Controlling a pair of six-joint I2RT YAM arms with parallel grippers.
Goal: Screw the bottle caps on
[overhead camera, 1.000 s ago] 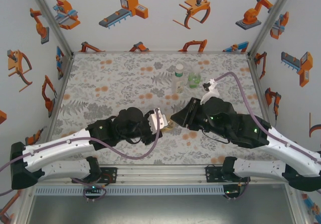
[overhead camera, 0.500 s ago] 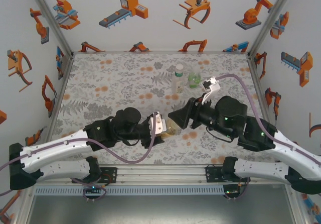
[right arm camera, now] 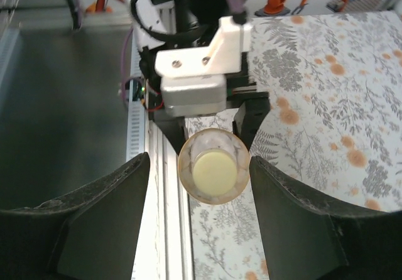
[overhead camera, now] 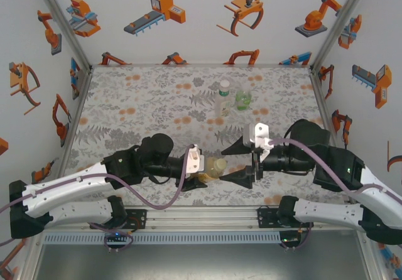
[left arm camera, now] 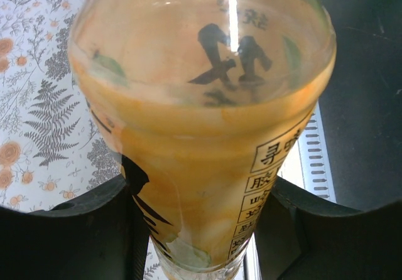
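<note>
My left gripper (overhead camera: pixel 202 169) is shut on the orange-yellow bottle (overhead camera: pixel 212 167), which it holds lying sideways well above the table's near edge. In the left wrist view the bottle (left arm camera: pixel 201 123) is squeezed between both black fingers (left arm camera: pixel 63 236). A pale yellow bottle cap (right arm camera: pixel 214 172) sits on the bottle's mouth, facing my right gripper (right arm camera: pixel 200 167). That gripper (overhead camera: pixel 225 164) is open, one finger on each side of the cap end with a gap on both sides. The other bottles stand at the back: a clear one (overhead camera: pixel 222 98) and a green one (overhead camera: pixel 243 98).
The metal rail (overhead camera: pixel 201 216) at the table's front edge runs on the near side of both grippers. A purple cable (overhead camera: pixel 301 143) loops over the right arm. The flowered tabletop (overhead camera: pixel 138 110) stretches behind the arms, with printed walls round it.
My right gripper has opened, let go of the cap end and turned. The left arm has carried the bottle slightly nearer and rightward.
</note>
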